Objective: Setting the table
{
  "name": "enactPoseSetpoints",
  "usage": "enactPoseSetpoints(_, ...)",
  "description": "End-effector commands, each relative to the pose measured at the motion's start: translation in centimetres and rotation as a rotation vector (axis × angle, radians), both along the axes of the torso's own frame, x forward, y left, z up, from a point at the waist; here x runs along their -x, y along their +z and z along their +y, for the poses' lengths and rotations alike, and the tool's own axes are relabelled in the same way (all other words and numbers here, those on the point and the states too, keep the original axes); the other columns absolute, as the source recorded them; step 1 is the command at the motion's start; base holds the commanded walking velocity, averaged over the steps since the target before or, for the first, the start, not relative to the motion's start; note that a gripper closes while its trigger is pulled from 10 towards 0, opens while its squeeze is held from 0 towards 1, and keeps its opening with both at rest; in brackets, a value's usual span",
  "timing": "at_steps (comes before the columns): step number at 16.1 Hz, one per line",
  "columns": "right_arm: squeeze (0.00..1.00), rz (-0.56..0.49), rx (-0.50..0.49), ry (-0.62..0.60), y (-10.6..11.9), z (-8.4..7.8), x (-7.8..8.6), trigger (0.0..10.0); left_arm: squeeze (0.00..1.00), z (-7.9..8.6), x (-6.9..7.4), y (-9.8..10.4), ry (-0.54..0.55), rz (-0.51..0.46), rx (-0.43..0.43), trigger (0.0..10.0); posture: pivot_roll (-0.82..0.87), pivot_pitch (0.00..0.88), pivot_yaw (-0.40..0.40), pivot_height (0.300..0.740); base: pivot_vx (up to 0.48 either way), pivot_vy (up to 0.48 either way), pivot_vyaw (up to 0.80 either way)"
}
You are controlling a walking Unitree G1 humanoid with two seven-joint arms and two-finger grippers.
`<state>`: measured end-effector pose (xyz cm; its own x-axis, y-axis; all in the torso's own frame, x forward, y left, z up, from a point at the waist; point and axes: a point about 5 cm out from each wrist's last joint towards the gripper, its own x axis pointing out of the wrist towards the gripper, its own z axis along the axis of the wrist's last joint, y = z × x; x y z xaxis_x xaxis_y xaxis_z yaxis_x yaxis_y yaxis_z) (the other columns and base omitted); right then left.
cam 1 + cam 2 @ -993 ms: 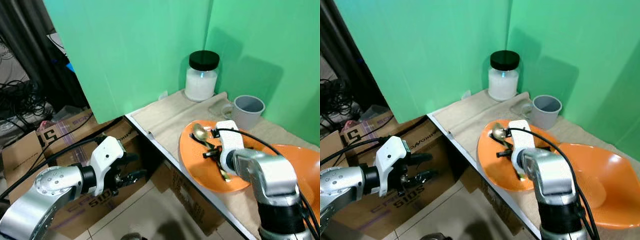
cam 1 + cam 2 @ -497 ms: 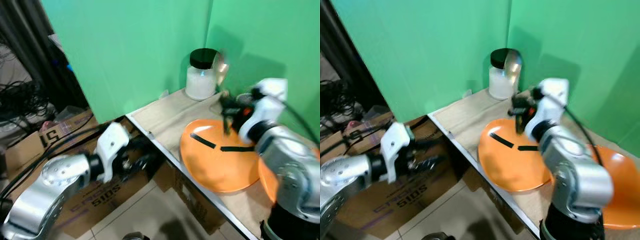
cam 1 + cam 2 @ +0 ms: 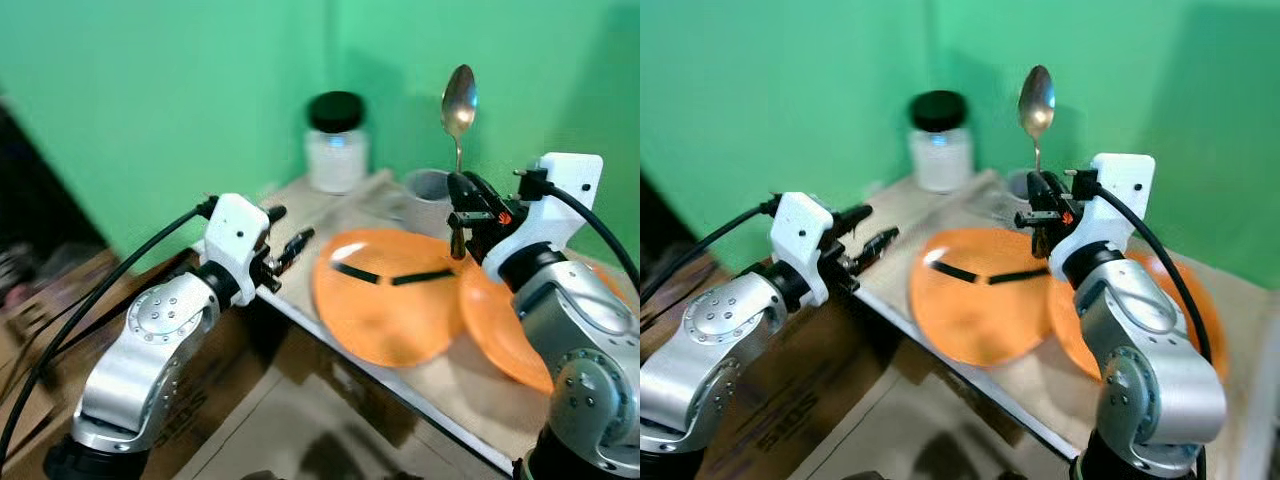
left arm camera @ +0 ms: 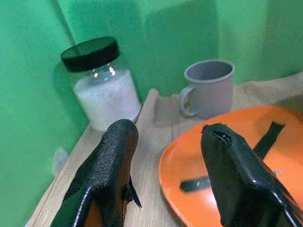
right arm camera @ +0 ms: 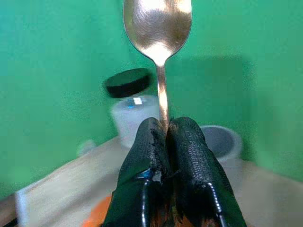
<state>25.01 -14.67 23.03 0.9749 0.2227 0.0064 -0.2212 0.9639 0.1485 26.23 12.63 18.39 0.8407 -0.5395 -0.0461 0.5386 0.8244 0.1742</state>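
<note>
Nearest the camera, both silver arms rise into the head views, the left one over the dark gap beside the table and the right one over the table's near side. The left gripper (image 3: 285, 243) hovers at the table's (image 3: 440, 375) front-left edge, its two black fingers (image 4: 110, 165) spread apart with nothing between them; along them the wrist view looks over the cloth-covered tabletop. Just past that edge lies a round orange plate (image 3: 385, 310), flat on the cloth, with two dark strips across its upper face. An orange bowl (image 3: 510, 335) lies touching or slightly overlapping it on the robot's right, partly hidden by the right arm. Above the seam between the plate and the bowl, the right gripper (image 3: 458, 205) is raised clear of the table, its fingers pressed together on the handle of a metal spoon (image 3: 459, 105). The spoon stands upright, bowl uppermost, well above the plate and bowl; in the right wrist view the handle disappears between the closed fingertips (image 5: 189, 142) and the bowl faces the camera. Farther back, a grey mug (image 4: 210, 87) stands near the plate's far rim with its handle turned toward the jar. Beside it, in the corner, a glass jar (image 4: 102, 85) with a black lid holds something white. Green walls (image 3: 150, 90) close the scene behind.
</note>
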Motion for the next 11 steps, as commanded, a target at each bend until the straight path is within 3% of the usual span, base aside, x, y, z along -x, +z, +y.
enactPoseSetpoints(1, 0.00, -0.025, 0.023, 0.016, 0.3, 0.7, 0.0, 10.0, 0.00, 0.5, -0.3, 0.2, 0.048, -0.017, 0.003, 10.0, 0.00, 0.000, 0.090, 0.740, 0.000, 0.000, -0.80)
enactPoseSetpoints(8, 0.00, -0.059, 0.024, 0.048, 0.8, 0.9, 0.0, 10.0, 0.00, 0.7, -1.1, 1.4, 0.193, -0.112, 0.059, 10.0, -0.01, 0.000, 0.062, 0.740, 0.000, 0.000, -0.80)
enactPoseSetpoints(11, 0.00, -0.059, 0.022, 0.031, 0.7, 1.1, 0.1, 10.0, 0.00, 1.0, -1.6, 1.4, 0.229, -0.081, 0.132, 10.0, -0.03, 0.000, 0.076, 0.740, 0.000, 0.000, 0.00)
